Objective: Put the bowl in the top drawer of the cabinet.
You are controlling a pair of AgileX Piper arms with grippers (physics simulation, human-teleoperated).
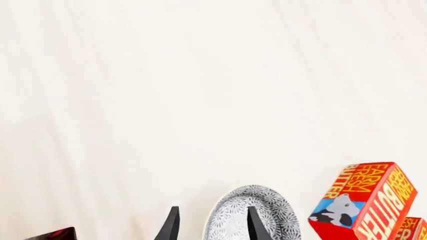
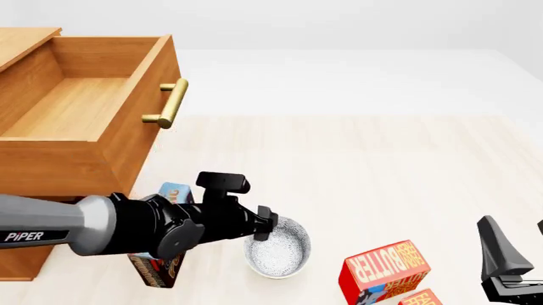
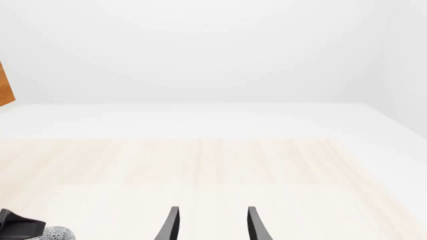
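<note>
The bowl (image 2: 278, 253), white with a fine blue-grey pattern, sits on the table near the front, right of the cabinet (image 2: 51, 171). The top drawer (image 2: 85, 108) is pulled out and empty, and its brass handle (image 2: 170, 103) faces right. My left gripper (image 2: 269, 230) is at the bowl's far-left rim. In the left wrist view the left gripper (image 1: 213, 227) is open, with one finger (image 1: 256, 224) over the bowl (image 1: 267, 207) and the other outside the rim. My right gripper (image 2: 519, 238) stands open at the front right with nothing between its fingers (image 3: 171, 225).
A red butter box (image 2: 383, 270) stands just right of the bowl, with a second one (image 2: 420, 297) at the front edge. A dark box (image 2: 157, 270) stands behind my left arm, beside the cabinet. The light wooden table (image 2: 365, 165) stretches back and right.
</note>
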